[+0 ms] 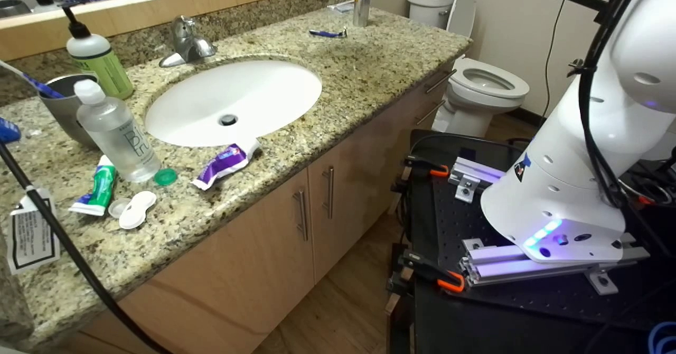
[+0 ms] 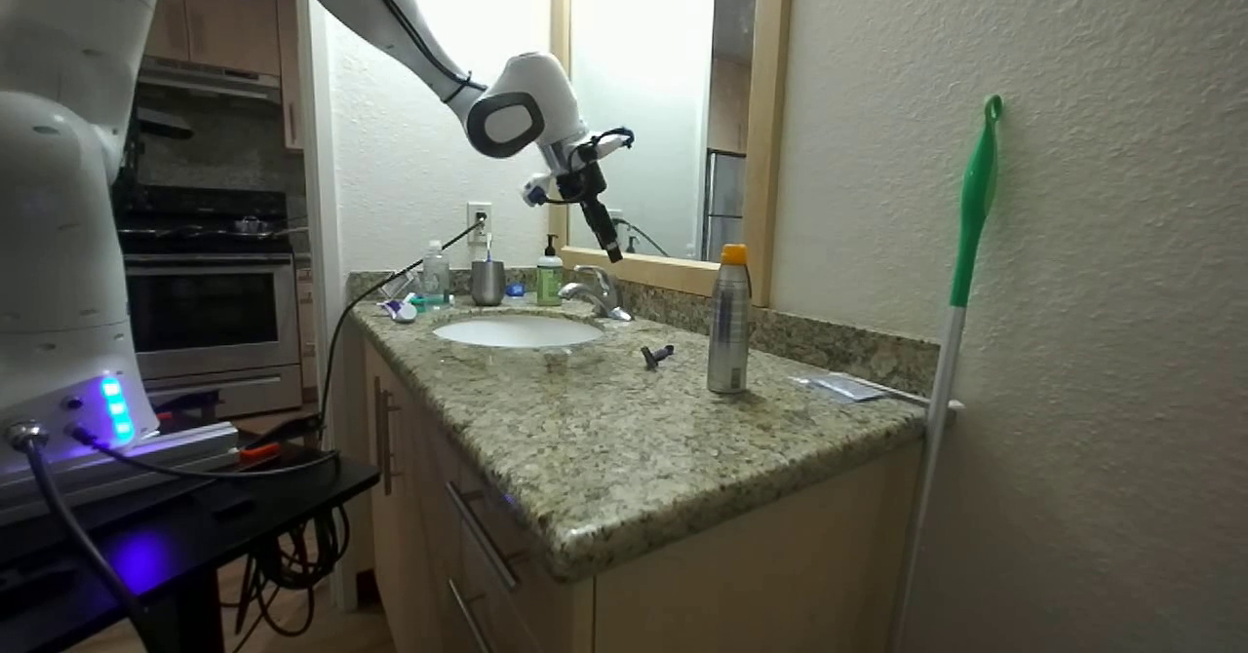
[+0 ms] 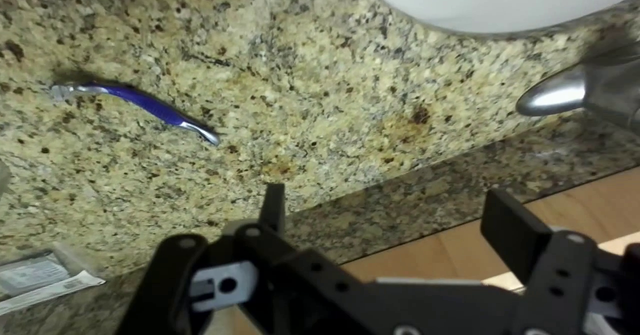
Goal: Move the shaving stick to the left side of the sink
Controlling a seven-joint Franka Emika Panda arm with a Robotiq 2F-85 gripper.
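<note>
Hovering above the counter (image 2: pixel 546 419), your gripper (image 3: pixel 385 205) stands spread wide, holding nothing, presumably readied for a pinch. Shaving stick (image 3: pixel 145 103) lies between sink (image 1: pixel 285 90) and silver can (image 2: pixel 728 331) (off your line, so you'd likely shift before lowering).

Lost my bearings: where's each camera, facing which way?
Exterior view: high near the clear plastic bottle, facing the white toilet; white robot base shows.
Exterior view: near the silver can, facing that bottle; base, white arm, jaws show.
Wrist view: above speckled granite counter, facing down; open jaws show.
All share the blue razor, white oval sink.
</note>
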